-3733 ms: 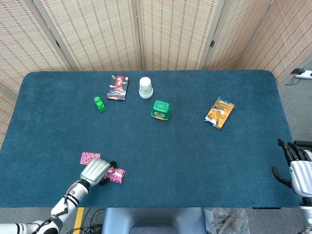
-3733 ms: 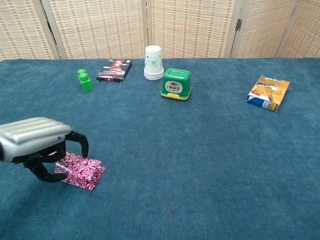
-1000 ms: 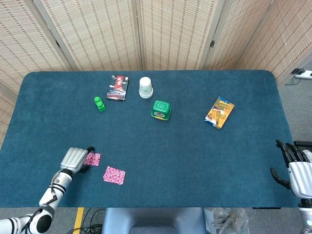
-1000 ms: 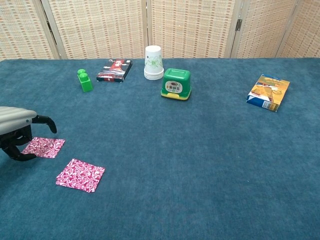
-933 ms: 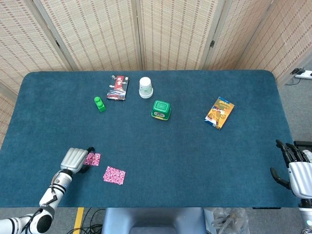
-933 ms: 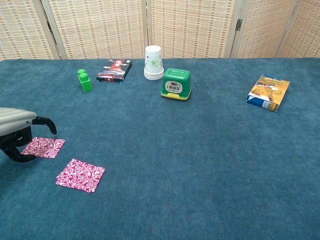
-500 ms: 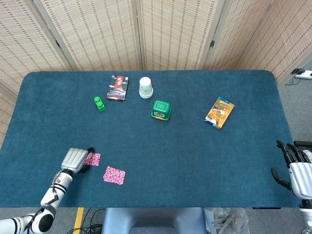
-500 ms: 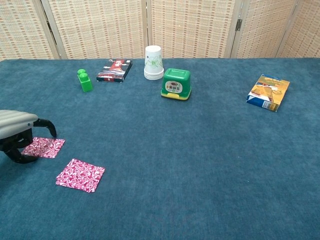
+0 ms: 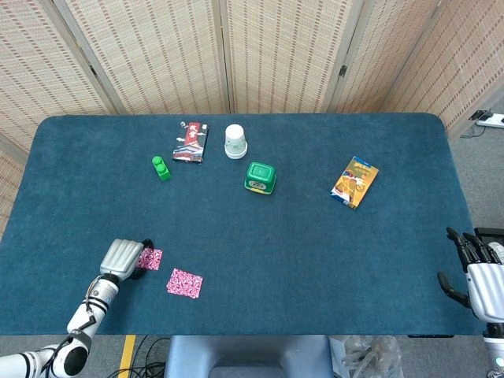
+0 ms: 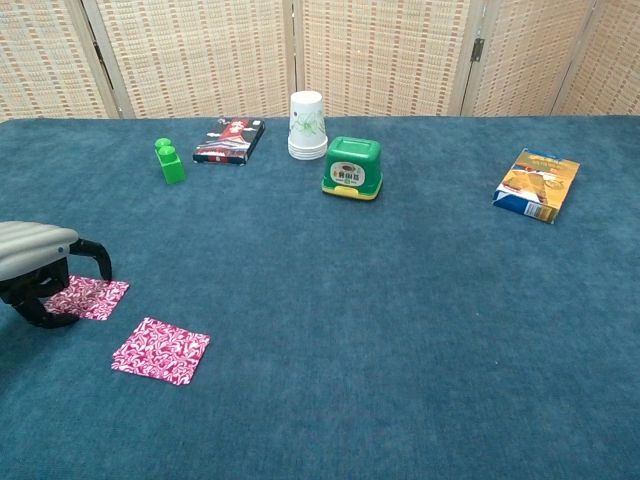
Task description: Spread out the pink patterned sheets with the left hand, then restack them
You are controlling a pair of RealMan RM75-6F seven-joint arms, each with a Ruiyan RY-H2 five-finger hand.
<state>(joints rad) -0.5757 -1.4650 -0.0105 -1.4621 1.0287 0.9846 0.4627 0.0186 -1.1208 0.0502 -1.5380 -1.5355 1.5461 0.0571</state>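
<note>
Table (image 10: 400, 330) matt blue cloth, napped; sheets (image 10: 161, 351) seemingly glossy paper.

Left hand (image 9: 122, 257) at lower left of head view, palm down, fingers (image 10: 92, 251) curled downward, forearm trailing to bottom edge, right hand (image 9: 476, 269) at lower right edge, fingers apart

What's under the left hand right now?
One pink patterned sheet lies flat on the table, partly beneath the left hand. Its left part is covered, so finger contact cannot be confirmed. The other sheet lies apart, uncovered.
</note>
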